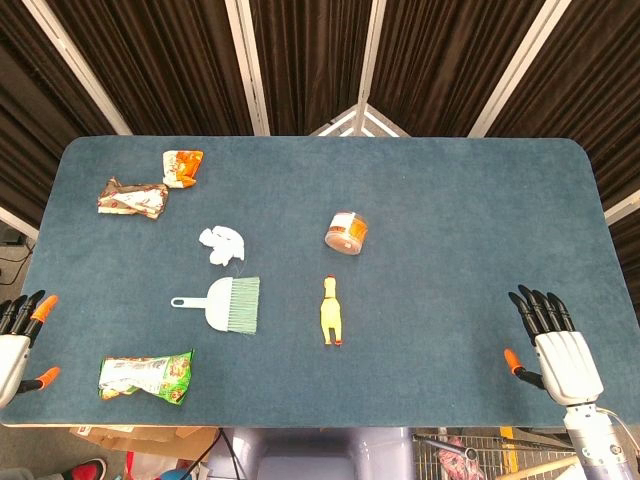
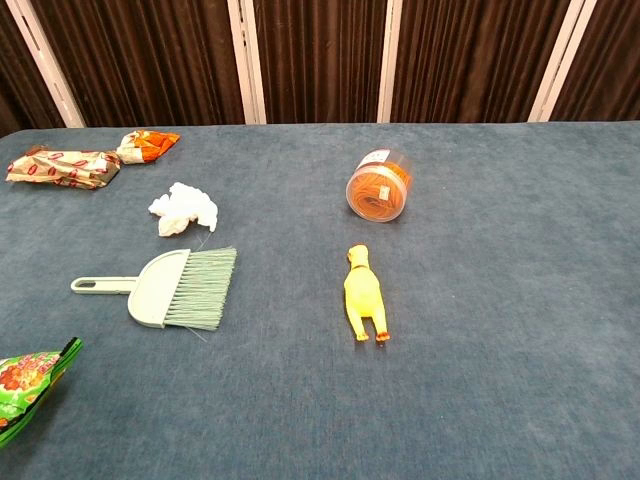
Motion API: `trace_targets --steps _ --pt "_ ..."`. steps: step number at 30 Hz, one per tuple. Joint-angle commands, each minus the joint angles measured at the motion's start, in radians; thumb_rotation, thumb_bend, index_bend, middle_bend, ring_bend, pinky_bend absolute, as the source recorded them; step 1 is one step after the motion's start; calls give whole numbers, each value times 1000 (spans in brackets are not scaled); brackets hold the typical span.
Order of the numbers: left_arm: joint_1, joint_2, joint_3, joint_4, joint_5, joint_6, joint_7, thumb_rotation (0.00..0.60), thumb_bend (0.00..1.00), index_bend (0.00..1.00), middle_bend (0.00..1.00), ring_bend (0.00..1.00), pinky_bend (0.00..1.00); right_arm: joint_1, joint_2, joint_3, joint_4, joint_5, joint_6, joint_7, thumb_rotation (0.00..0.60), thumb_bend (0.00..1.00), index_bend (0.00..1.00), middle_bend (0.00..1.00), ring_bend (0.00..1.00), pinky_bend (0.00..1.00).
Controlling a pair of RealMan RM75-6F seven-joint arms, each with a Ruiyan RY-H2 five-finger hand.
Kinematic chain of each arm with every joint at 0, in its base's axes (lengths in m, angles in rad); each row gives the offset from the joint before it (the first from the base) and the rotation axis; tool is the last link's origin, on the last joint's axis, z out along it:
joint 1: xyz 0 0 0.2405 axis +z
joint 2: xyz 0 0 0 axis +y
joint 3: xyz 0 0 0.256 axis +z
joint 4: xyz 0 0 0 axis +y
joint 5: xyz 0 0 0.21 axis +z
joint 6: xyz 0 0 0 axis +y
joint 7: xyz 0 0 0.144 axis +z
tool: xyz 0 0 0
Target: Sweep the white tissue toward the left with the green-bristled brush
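While both hands idle apart, brush [image 1: 228, 304] adjoins tissue [image 1: 221, 244].

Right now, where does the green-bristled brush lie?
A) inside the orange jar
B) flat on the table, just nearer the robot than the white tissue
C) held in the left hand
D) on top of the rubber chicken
B: the green-bristled brush lies untouched on the table, just nearer than the white tissue.

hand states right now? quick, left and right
Left hand: open, fingers apart, holding nothing, at the table's left edge.
Right hand: open, fingers apart, holding nothing, far from the brush.
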Motion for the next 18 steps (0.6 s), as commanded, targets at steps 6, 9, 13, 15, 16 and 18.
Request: trace_targets --steps 6,9,13,15,16,18 --pt "1 -2 -2 4 1 5 0 600 81 0 0 0 0 0 2 1 0 -1 1 2 600 344 0 0 0 0" --pt "2 0 0 2 -2 3 1 600 81 0 0 0 0 -1 2 0 -1 -1 4 3 600 344 0 0 0 0" --pt "0 4 -1 -3 -13 -6 6 600 81 0 0 0 0 2 -2 -1 0 -4 -2 -1 600 344 0 0 0 0" --pt "-3 5 -5 -5 -20 -10 13 600 81 0 0 0 0 4 -3 -1 2 -3 -6 -5 600 344 0 0 0 0" --pt "-8 4 -10 -7 -25 -15 17 600 81 0 0 0 0 6 -3 -1 2 -3 -8 -6 600 343 0 0 0 0" --pt "-19 2 -20 -12 -34 -25 28 600 81 0 0 21 12 7 -2 -1 1 -4 -12 -4 600 344 0 0 0 0"
